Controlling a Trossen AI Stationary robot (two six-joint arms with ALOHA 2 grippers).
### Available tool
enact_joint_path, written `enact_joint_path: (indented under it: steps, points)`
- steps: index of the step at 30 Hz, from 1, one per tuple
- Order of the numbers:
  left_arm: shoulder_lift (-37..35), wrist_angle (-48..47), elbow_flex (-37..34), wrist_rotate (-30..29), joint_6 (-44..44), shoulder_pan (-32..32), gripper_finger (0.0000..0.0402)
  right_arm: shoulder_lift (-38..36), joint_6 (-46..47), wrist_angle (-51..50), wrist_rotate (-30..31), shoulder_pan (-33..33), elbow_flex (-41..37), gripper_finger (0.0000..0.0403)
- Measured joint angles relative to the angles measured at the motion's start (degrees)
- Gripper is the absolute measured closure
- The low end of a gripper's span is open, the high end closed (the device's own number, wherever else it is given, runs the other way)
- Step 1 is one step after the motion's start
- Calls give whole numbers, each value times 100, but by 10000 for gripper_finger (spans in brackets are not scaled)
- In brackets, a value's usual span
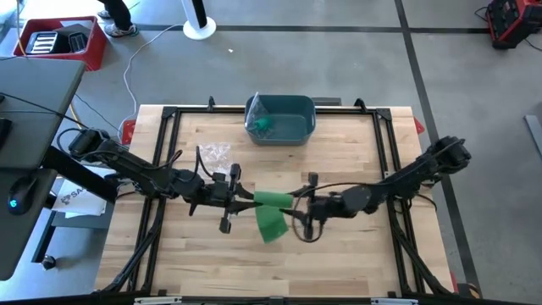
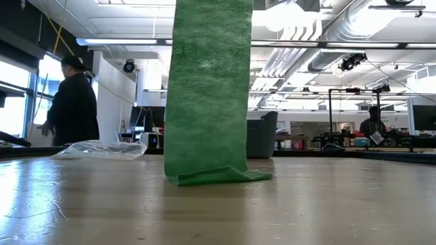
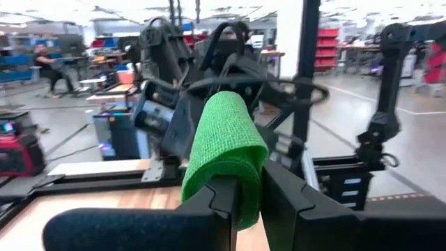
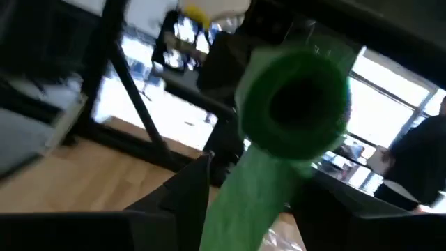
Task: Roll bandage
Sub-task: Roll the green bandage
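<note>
A green bandage roll (image 1: pixel 273 199) is held above the middle of the table, with my left gripper (image 1: pixel 252 200) shut on it from the left. From the roll a loose green strip (image 2: pixel 208 88) hangs straight down. Its lower end (image 2: pixel 218 177) lies folded on the wooden tabletop. My right gripper (image 1: pixel 298 206) faces the roll from the right and is open. In the right wrist view the roll's hollow end (image 4: pixel 296 104) shows head-on, and the strip (image 4: pixel 244 188) drops between the two spread fingers. I cannot tell whether they touch it. My left gripper pinches the roll's left end (image 3: pixel 233 174) between its two fingers (image 3: pixel 216 202). The fingers point level, come from the table's left side and lie along the roll. The roll is lifted clear of the table, and only the strip's folded end rests on the wood.
A blue-grey bin (image 1: pixel 296 127) stands at the table's far middle with something green inside. A crumpled clear wrapper (image 1: pixel 212 154) lies left of centre. A black frame (image 1: pixel 169 127) runs round the table. A person (image 2: pixel 71 102) stands in the room beyond.
</note>
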Motion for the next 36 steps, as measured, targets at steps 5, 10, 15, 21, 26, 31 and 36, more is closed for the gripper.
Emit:
enact_joint_path:
  steps: [5,10,15,21,26,31,36]
  points:
    - [0,136,0,453,-133,-2,363,426,-190,-777,1211,-10,812,242]
    - [0,138,0,878,-606,-9,363,503,-411,-1343,1218,3,1124,363]
    - [-76,120,0,1383,-1215,-62,363,503,-955,-1251,1946,157,1132,394]
    - [-111,-195,0,1283,-1894,-49,353,501,-2332,-1049,2757,525,1132,401]
    - [-92,-568,-2,1052,-2132,59,328,501,-3389,-598,2953,818,1132,402]
    - [-96,-416,-4,1234,-1939,0,306,501,-3560,-488,3045,782,1132,402]
    - [-96,-304,-4,1492,-1673,-188,310,499,-2667,-1068,2999,483,1132,402]
